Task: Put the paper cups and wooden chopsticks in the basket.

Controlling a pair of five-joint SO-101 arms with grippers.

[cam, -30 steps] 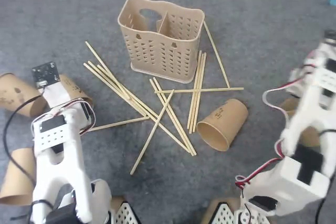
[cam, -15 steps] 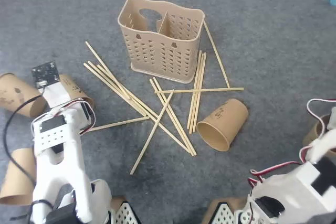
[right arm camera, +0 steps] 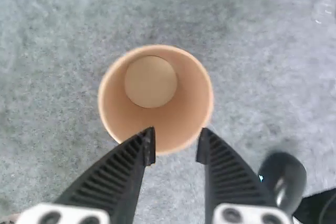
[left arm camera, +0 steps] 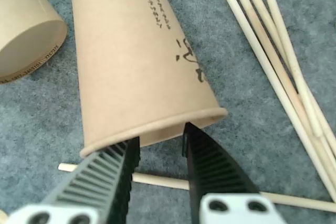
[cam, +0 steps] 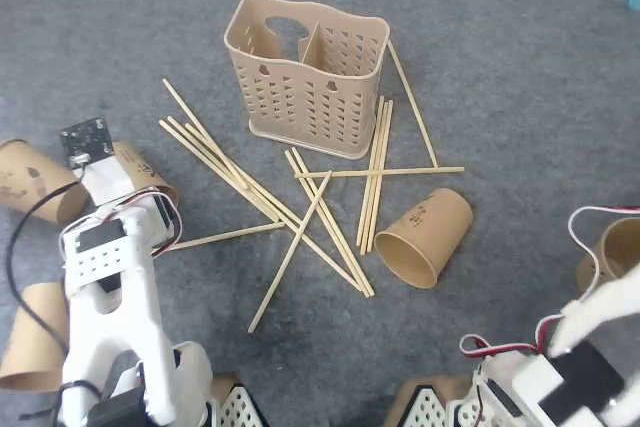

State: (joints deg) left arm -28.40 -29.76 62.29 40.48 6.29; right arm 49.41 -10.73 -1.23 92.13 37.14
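Cup pickup: left gripper [left arm camera: 160,135] is held parted at the rim of a lying paper cup [left arm camera: 136,61], right gripper [right arm camera: 177,131] parted above an upright cup [right arm camera: 152,95]; closing, then carriage to the basket [cam: 310,97], is needed

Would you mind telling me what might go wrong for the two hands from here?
The left hand is open at the rim of a tipped paper cup, with a chopstick just beneath it; closing may snag that stick or roll the cup away. The right hand is open over the near rim of an upright paper cup; pinching that thin wall could crumple or tip it.
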